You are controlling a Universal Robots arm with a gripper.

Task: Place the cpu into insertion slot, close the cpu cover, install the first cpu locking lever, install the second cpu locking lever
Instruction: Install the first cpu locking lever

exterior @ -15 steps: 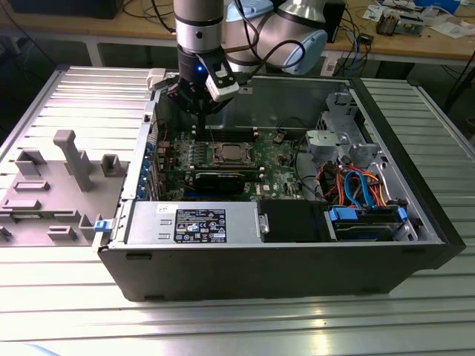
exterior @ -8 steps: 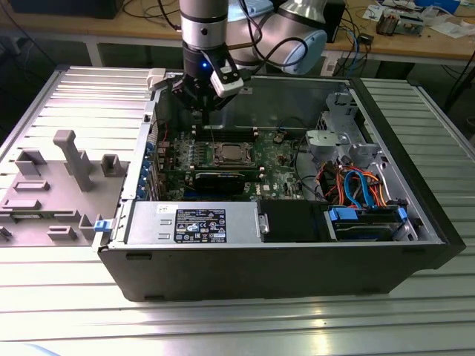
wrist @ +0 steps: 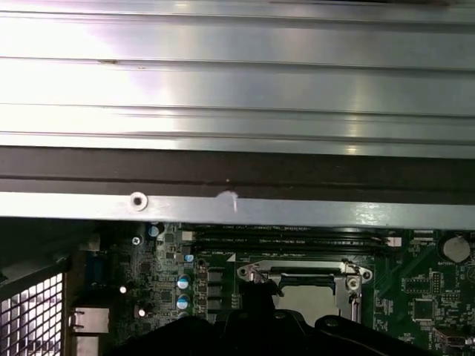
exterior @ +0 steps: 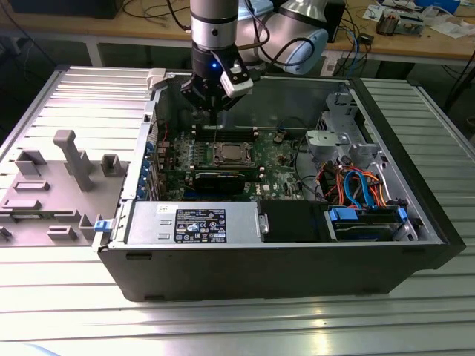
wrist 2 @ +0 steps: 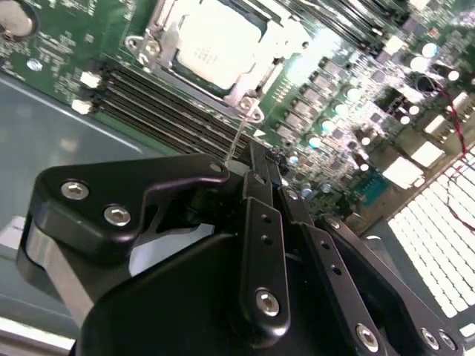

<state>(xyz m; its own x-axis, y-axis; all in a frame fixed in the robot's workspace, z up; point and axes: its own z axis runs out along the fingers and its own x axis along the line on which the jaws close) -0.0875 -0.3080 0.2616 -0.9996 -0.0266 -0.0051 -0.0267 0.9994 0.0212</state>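
The cpu lies silver-topped in the insertion slot on the green motherboard, inside the open computer case. Over it the cpu cover lies flat, its metal frame around the chip. A thin wire locking lever rises from the socket's corner up into my black gripper. The fingers stand together, shut on the lever's end. In the exterior view the gripper hangs just behind the socket, toward the case's back wall.
Black memory slots run beside the socket. A grey power supply fills the case's front, and a drive cage with blue and orange cables sits at the exterior view's right. A grey plastic shroud lies on the slatted table.
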